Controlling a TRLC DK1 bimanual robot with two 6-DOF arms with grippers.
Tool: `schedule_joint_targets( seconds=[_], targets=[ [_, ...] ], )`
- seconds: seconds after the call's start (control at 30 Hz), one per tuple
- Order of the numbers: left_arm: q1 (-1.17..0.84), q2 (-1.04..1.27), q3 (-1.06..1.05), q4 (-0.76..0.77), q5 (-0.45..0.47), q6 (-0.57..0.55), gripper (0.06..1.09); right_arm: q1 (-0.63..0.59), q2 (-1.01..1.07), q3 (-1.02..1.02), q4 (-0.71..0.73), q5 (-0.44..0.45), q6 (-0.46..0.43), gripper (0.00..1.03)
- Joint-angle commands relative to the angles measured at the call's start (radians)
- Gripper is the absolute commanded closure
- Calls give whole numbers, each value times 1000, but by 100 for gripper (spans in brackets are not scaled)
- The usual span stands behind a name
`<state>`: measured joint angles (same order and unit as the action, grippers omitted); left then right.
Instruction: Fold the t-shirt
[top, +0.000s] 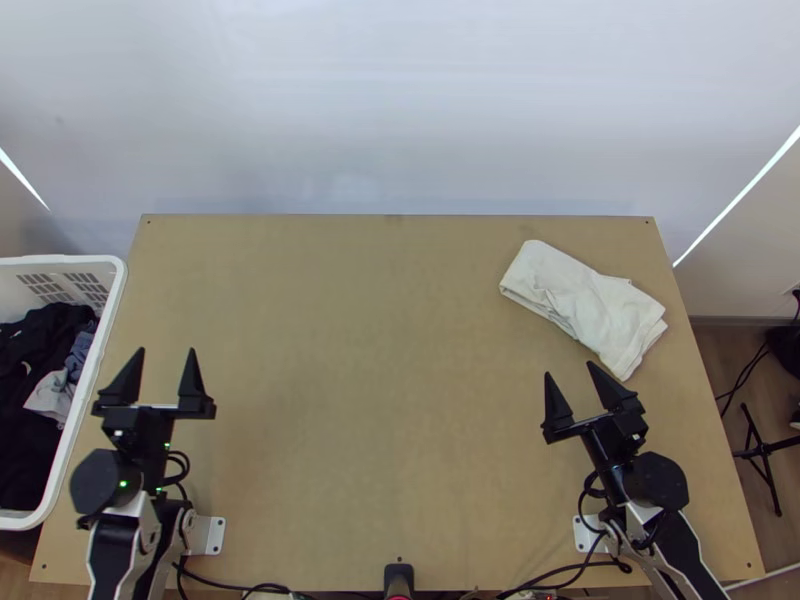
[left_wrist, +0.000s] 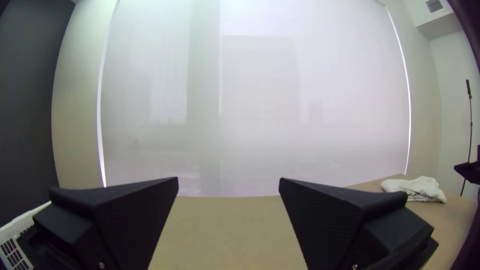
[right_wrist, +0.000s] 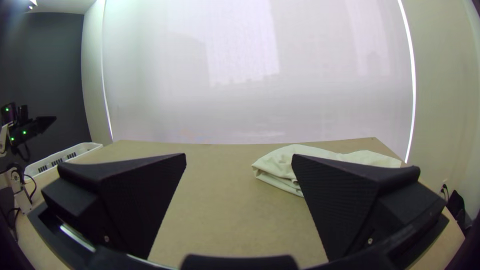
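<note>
A pale cloth (top: 585, 300) lies folded into a rumpled bundle near the table's far right corner; its layers show at the edge of the cloth (right_wrist: 280, 167) in the right wrist view. My left gripper (top: 163, 365), open and holding nothing, is over the table's left side, far from the cloth; its fingers stand wide apart at the left gripper (left_wrist: 229, 182) in its own view. My right gripper (top: 568, 372) is also open and empty, just nearer the front edge than the cloth, one fingertip close to it in the top view. The right wrist view has the right gripper (right_wrist: 239, 159) with fingers spread.
A white basket (top: 95, 375) with dark, blue and pale clothes stands against the table's left side. Bare wooden table (top: 350, 380) stretches between the arms. Cables run along the near edge around a small black device (top: 398, 578). A black stand (top: 762, 450) is off to the right.
</note>
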<state>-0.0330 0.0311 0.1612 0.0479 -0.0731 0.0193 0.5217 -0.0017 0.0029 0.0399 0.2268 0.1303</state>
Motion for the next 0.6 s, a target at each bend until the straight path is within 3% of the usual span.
schedule_joint_targets(
  seconds=[0.0, 0.2, 0.3, 0.37, 0.57],
  targets=[
    [2, 182, 279, -39, -60, -13, 11, 1, 0, 0, 0, 0, 0, 4],
    [131, 598, 765, -289, -212, -163, 11, 0, 0, 0, 0, 0, 0, 4],
    [364, 845, 1060, -543, -183, -343, 11, 1, 0, 0, 0, 0, 0, 4],
    [469, 974, 1215, -684, -146, -406, 11, 0, 0, 0, 0, 0, 0, 4],
    [762, 1270, 1469, -896, -57, -412, 11, 0, 0, 0, 0, 0, 0, 4]
  ],
)
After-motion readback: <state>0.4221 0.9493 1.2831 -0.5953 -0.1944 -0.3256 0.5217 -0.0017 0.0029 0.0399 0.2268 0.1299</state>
